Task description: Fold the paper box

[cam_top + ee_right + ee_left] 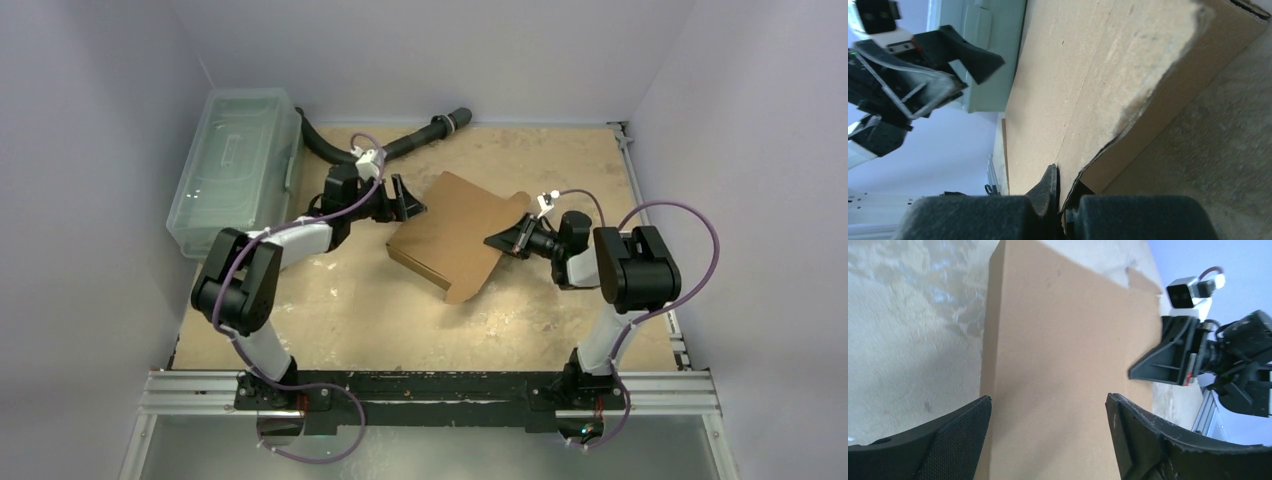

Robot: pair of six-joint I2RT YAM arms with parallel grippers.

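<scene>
Reaching in from the right, the right end effector (497, 241) is pinched shut on the right edge of the paper box (450, 235), which lies in the middle of the surface (400, 320). The left end effector (400, 200) is held wide open just beside the box's left edge, gripping nothing. Open room is seen in front of the box, and a clear bin (235, 165) is seen well apart by the left wall.
</scene>
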